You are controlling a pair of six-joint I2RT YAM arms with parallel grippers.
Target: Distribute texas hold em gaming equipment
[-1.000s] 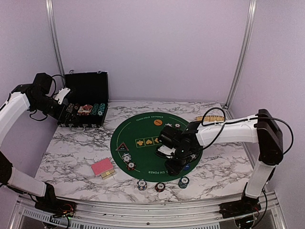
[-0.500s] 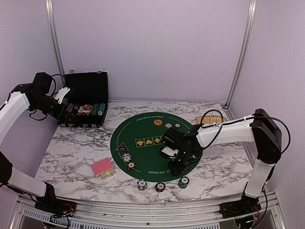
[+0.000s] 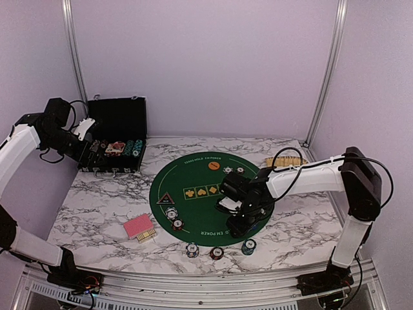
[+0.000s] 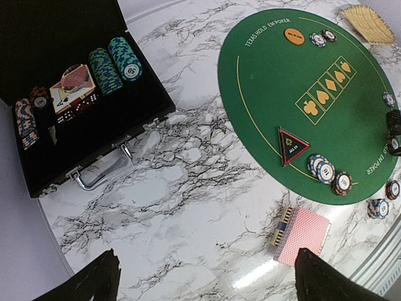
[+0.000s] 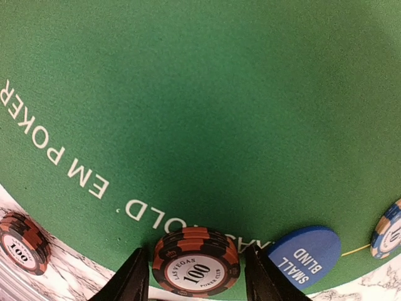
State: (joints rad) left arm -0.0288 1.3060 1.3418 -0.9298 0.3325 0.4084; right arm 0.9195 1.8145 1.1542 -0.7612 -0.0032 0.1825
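Pincer work at the rim of the green mat [image 5: 188, 94]: right pincer [image 5: 195, 283] down low and parted, straddling a red-and-black stack [image 5: 195, 260] marked 100, with a thin gap on each side and no clamp on it. Stack seated on the white lettering at the mat's near edge. Just right of the right finger, blue button [image 5: 304, 254] reading SMALL BLIND, flat on the same rim. Farther right, blue-and-white chip [image 5: 390, 229] cut by the frame. Off the mat to the left, second red-and-black chip [image 5: 22, 241] on the marble counter [image 4: 188, 188].

Left pincer [image 4: 210, 279] spread wide and holding nothing, raised at the counter's far-left end near the black case [image 4: 37, 44]. Case lying open, with teal chips [image 4: 124, 59], cards [image 4: 75, 78] and more chips in its slots. On the mat's left half, black triangular button [image 4: 292, 144] with a trio of chips [image 4: 324, 170] just beside it. Orange button [image 4: 294, 36] at the far rim. Red-backed deck [image 4: 305, 235] on the marble near the mat. Tan tray [image 4: 369, 22] at the far right corner.
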